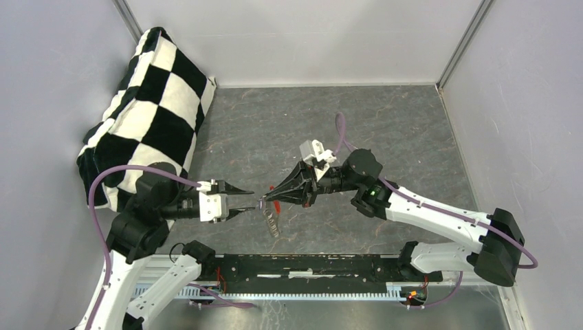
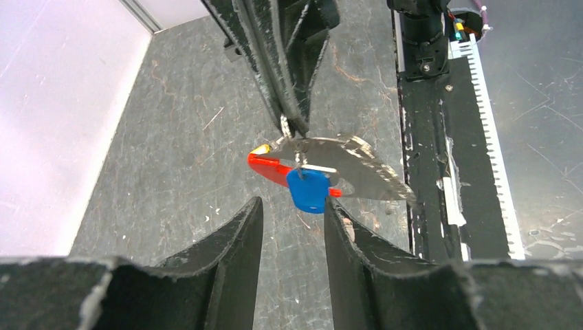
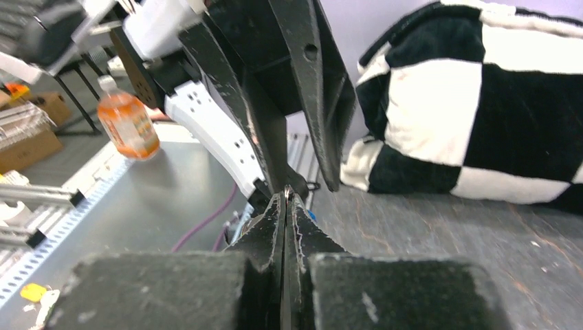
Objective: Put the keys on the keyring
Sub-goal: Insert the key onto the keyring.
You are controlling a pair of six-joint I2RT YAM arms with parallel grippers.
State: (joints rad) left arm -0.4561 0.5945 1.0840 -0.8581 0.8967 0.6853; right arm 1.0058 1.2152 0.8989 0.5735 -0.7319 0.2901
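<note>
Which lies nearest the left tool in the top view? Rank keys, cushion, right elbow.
1. keys: hanging just right of the left tool.
2. cushion: back-left corner.
3. right elbow: far right, near edge.

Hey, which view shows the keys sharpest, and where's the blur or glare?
Left wrist: keys sharp, bright sheen on the metal, its own fingers blurred at the bottom. Right wrist: fingertips sharp, softer nearer the lens. Top external: evenly lit, keys tiny.
</note>
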